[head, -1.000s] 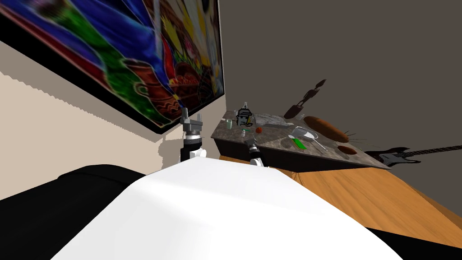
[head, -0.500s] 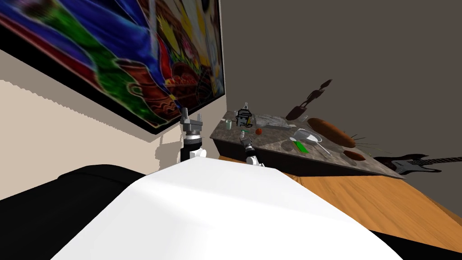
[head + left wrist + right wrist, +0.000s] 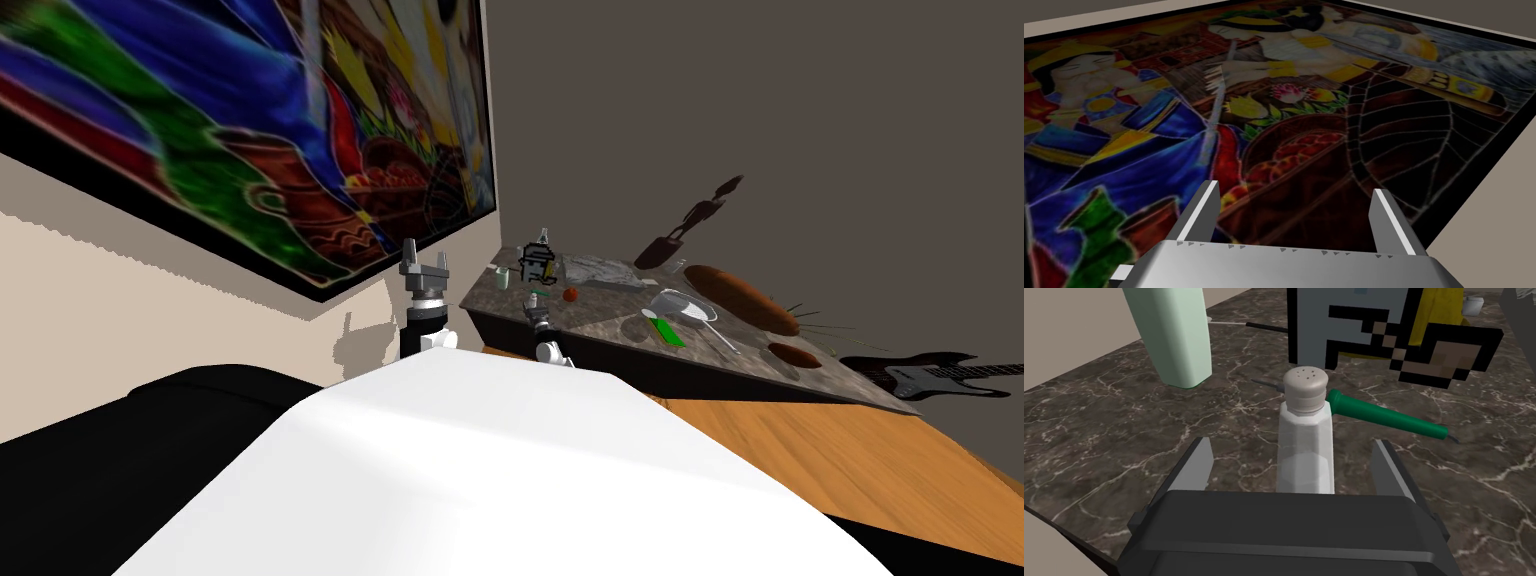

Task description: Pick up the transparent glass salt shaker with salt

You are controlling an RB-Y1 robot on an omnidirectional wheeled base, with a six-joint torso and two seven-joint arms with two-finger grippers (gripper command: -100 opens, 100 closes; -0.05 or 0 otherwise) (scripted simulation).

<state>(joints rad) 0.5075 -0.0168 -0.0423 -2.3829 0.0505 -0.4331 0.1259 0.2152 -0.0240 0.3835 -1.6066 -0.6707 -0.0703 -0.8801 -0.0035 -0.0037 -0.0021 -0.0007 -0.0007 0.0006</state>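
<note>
Directional light, hard-edged shadows on the wall; splayed wide-angle edges

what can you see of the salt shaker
The shaker is a clear, faceted body, whitish with salt, under a rounded grey cap with small holes. It stands upright on the dark marbled counter, between the open jaws of the right gripper, which do not touch it. A green tool lies just behind.
</note>
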